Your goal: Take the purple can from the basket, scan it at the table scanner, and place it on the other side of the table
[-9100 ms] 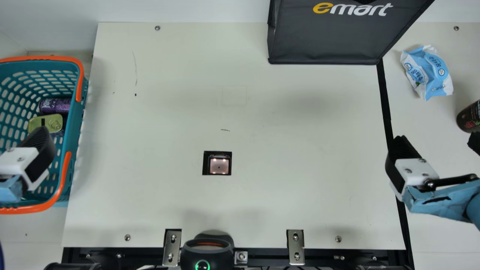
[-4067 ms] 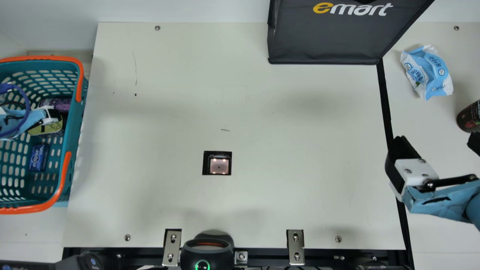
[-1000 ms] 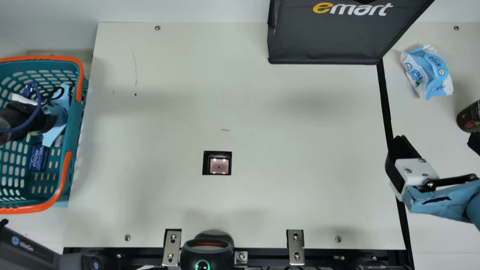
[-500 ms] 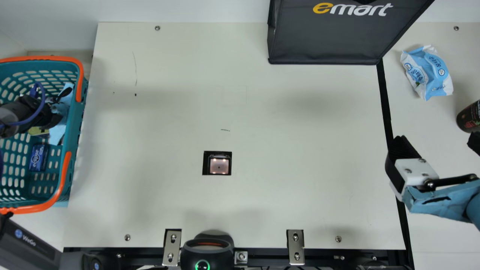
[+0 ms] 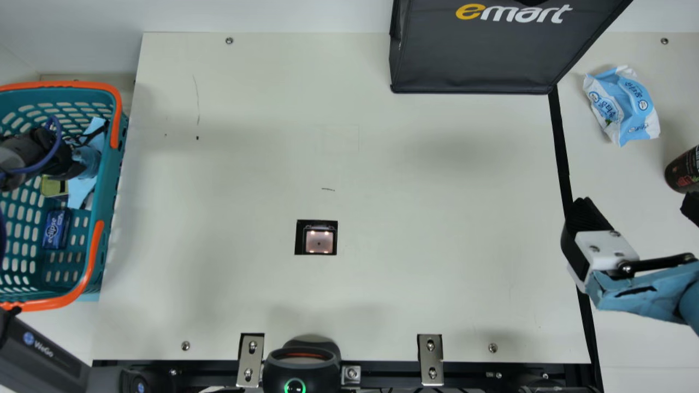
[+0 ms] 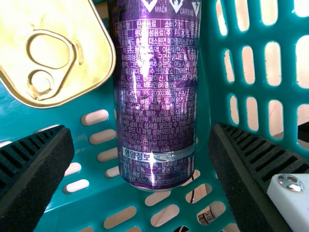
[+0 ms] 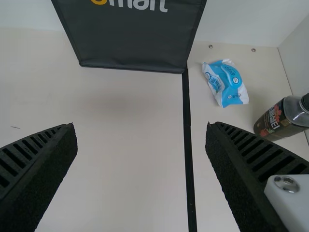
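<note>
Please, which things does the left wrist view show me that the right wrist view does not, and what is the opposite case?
Left wrist view: the purple can lying in the teal basket, and a gold tin with a ring pull beside it.

Right wrist view: the black bag, the blue-and-white packet, the dark bottle and the black strip along the table.

Both: two black ribbed fingers set apart, of the left pincer and the right pincer respectively.
</note>
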Motion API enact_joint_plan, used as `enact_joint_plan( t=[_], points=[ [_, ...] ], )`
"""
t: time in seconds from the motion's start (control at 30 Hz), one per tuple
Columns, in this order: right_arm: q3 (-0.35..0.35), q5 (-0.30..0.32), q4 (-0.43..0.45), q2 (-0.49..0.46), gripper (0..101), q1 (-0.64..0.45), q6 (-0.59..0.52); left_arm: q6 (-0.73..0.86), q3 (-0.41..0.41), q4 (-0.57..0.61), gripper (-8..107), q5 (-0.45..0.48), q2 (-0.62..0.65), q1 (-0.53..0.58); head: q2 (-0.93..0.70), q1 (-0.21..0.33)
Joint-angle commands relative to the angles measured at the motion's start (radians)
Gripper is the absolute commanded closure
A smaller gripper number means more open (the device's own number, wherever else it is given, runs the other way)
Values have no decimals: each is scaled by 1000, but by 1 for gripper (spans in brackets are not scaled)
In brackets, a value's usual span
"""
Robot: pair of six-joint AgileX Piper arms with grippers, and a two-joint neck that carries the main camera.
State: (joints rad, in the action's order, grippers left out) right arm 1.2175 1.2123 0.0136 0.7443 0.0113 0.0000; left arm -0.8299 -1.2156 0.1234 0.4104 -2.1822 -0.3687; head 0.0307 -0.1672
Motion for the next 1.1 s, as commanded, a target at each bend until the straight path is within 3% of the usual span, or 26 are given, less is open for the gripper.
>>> enact_joint_plan(
  t=[0.0,0.63,1.07],
  points=[
    [0,0,0,0,6,0,0,0,-6,-2,9,3,-5,-1,-3,29],
    [0,0,0,0,6,0,0,13,-82,-20,9,21,-83,10,-3,29],
    [0,0,1,0,6,0,0,7,-105,-17,96,41,-103,10,-3,29]
  ],
)
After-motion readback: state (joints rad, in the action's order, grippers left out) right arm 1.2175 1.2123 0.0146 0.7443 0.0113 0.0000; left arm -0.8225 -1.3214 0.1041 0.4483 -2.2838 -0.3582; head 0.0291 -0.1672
